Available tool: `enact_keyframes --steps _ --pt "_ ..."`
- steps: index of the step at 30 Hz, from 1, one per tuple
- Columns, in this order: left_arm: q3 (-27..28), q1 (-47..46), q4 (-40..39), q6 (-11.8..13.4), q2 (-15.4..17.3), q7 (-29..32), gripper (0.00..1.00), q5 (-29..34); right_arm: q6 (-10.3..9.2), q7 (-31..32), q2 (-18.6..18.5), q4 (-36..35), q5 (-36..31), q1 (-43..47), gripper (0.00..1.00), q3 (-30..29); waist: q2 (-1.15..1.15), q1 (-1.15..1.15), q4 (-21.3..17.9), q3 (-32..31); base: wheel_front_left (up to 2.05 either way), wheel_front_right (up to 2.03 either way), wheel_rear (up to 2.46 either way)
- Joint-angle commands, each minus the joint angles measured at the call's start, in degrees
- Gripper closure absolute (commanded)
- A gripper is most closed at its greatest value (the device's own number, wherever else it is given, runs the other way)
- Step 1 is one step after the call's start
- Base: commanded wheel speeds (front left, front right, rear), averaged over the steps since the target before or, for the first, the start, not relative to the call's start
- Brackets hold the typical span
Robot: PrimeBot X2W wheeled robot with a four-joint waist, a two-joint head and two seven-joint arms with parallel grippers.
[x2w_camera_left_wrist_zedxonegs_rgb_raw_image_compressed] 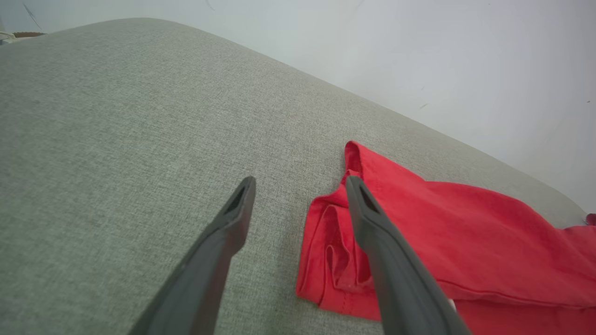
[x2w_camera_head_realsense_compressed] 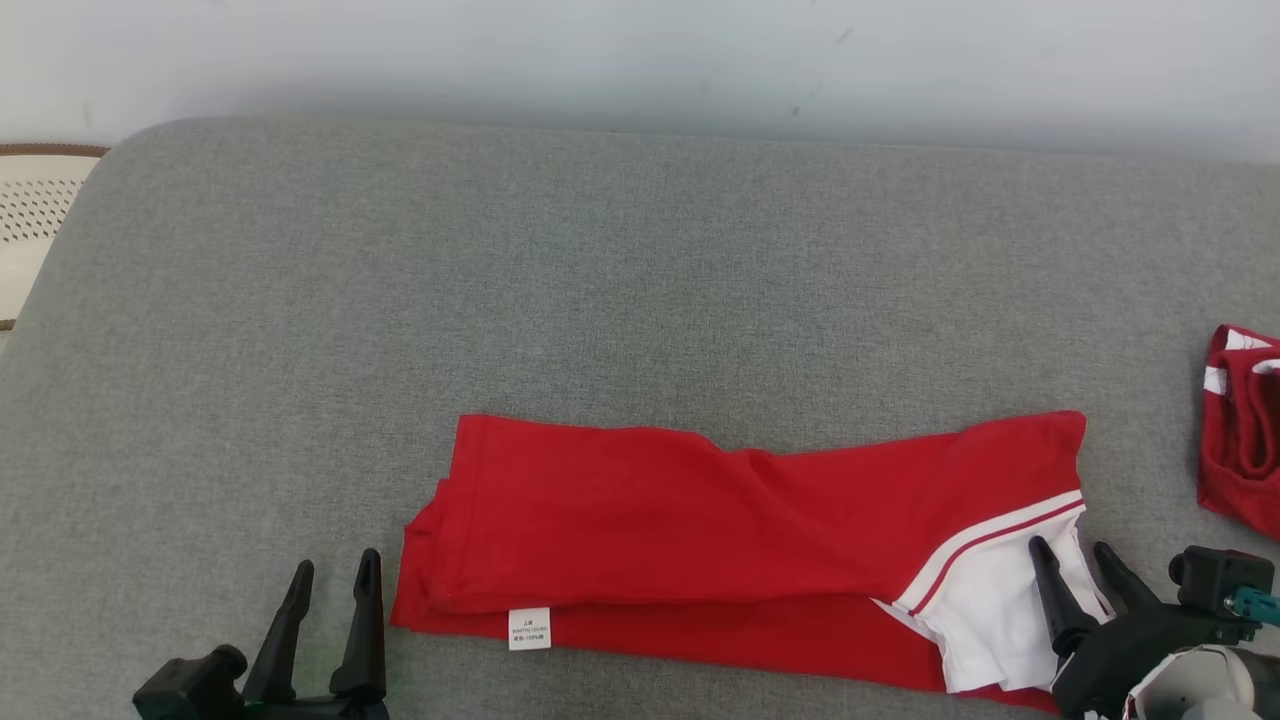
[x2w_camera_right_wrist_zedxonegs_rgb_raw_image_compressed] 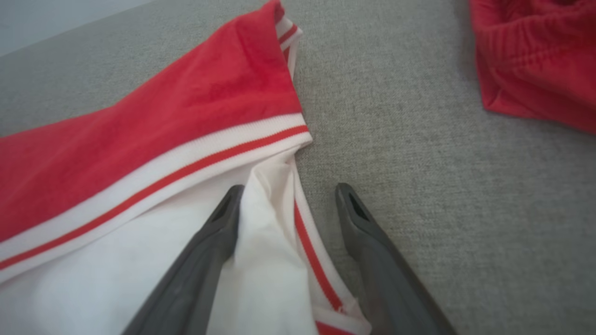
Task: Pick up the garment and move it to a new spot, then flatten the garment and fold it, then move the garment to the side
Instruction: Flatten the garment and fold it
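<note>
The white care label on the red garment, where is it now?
In the head view the care label sits near the front edge of the folded red garment, toward its left end, a little right of the open left gripper.

The garment (x2w_camera_head_realsense_compressed: pixel 700 520) lies across the near middle of the cushion (x2w_camera_head_realsense_compressed: pixel 600 280), with a second bundle of cloth (x2w_camera_head_realsense_compressed: pixel 1240 430) well apart at the right edge. The left gripper (x2w_camera_head_realsense_compressed: pixel 337 560) sits just beside the garment's left end, and the right gripper (x2w_camera_head_realsense_compressed: pixel 1071 546) sits at its right end — one finger over cloth, the other over bare cushion.
</note>
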Motion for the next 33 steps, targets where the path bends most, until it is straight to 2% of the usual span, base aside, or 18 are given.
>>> enact_keyframes --steps 1,9,10,11,12,13,14,15,25,33 --pt "0.24 0.53 -0.16 -0.02 0.28 -0.05 0.0 0.7 0.03 0.84 0.54 1.51 0.94 0.1 0.0 1.98 0.0 0.0 0.08 0.06 0.0 0.0 0.0" --pt "0.41 0.76 -0.2 -0.02 0.61 -0.05 0.0 0.57 0.34 3.19 1.1 3.0 6.09 -0.24 0.02 10.07 0.0 0.0 0.19 0.13 0.0 0.0 0.0" --pt "0.49 0.7 -0.25 -0.02 0.6 -0.05 0.0 0.66 0.36 3.57 0.89 3.19 7.4 -0.6 0.38 12.05 0.0 0.0 0.17 0.19 0.0 0.0 0.0" --pt "0.54 0.67 -0.26 -0.02 0.59 -0.05 0.0 0.71 0.37 3.73 0.75 3.29 7.97 -0.67 0.56 13.09 0.0 0.0 0.17 0.21 0.0 0.0 0.0" --pt "0.57 0.62 -0.27 -0.02 0.58 -0.05 0.0 0.72 0.37 3.87 0.64 3.43 8.69 -0.81 0.66 13.84 0.0 0.0 0.17 0.26 0.0 0.0 0.0" --pt "0.58 0.57 -0.29 -0.02 0.57 -0.05 0.0 0.74 0.37 3.9 0.43 3.65 9.22 -1.09 0.88 14.46 0.0 0.0 0.17 0.3 0.0 0.0 0.0" --pt "0.58 0.57 -0.29 -0.02 0.57 -0.05 0.0 0.74 0.37 3.9 0.43 3.65 9.22 -1.09 0.88 14.46 0.0 0.0 0.17 0.3 0.0 0.0 0.0" --pt "0.59 0.51 -0.31 -0.02 0.56 -0.05 0.0 0.74 0.37 3.7 0.11 4.08 9.52 -1.36 1.0 14.86 0.0 0.0 0.17 0.33 0.0 0.0 0.0" --pt "0.81 0.46 -0.43 -0.02 0.53 -0.05 0.0 0.95 -0.32 -2.8 -3.54 8.54 11.61 -5.56 1.0 11.67 0.0 0.0 -0.04 0.24 0.0 0.0 0.0" --pt "1.13 1.77 -0.28 -0.02 0.39 -0.05 0.0 1.12 -0.04 -6.64 -6.33 8.62 11.59 -7.4 1.0 8.6 0.0 0.0 -1.14 -1.22 0.0 0.0 0.0"
